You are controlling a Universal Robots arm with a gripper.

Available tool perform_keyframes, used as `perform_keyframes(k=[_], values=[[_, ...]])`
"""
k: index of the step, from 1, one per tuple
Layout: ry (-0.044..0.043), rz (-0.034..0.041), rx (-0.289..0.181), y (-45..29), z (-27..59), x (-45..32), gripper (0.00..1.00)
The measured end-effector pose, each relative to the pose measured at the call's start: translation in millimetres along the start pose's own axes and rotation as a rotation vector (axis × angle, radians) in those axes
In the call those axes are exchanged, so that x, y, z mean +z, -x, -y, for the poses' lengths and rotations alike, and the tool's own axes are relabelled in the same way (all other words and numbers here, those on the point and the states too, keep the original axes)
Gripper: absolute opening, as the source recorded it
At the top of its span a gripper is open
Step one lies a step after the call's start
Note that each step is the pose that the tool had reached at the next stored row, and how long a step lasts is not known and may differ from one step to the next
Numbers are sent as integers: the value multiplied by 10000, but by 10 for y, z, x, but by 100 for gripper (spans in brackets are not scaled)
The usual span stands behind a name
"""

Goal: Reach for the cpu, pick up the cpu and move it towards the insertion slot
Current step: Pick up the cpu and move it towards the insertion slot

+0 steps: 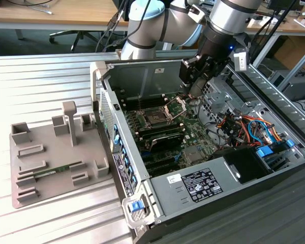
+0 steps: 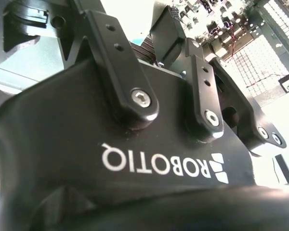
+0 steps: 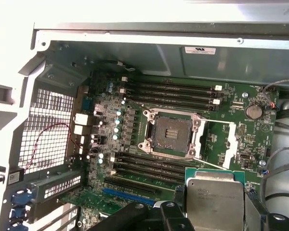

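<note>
Cpu [image 3: 214,192] sits clamped in the hand [image 3: 209,211], near the insertion slot [image 3: 171,134]; a tilted approach could, I reckon, bend socket pins.

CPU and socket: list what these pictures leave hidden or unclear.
- The cpu: in the first wrist view its near edge is cut off by the picture's edge, with the end effector over part of it.
- The insertion slot: its contacts are too small to judge.
- In the exterior view, the end effector hides the cpu.
</note>
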State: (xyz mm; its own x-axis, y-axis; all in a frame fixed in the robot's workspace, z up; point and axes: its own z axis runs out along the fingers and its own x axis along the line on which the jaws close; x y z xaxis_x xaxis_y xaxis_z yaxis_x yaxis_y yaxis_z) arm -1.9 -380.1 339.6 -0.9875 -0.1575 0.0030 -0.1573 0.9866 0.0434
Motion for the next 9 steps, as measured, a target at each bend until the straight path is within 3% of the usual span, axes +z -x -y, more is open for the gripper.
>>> perform_keyframes(k=[9], values=[[0, 0, -1, -1, -102, 25, 55]])
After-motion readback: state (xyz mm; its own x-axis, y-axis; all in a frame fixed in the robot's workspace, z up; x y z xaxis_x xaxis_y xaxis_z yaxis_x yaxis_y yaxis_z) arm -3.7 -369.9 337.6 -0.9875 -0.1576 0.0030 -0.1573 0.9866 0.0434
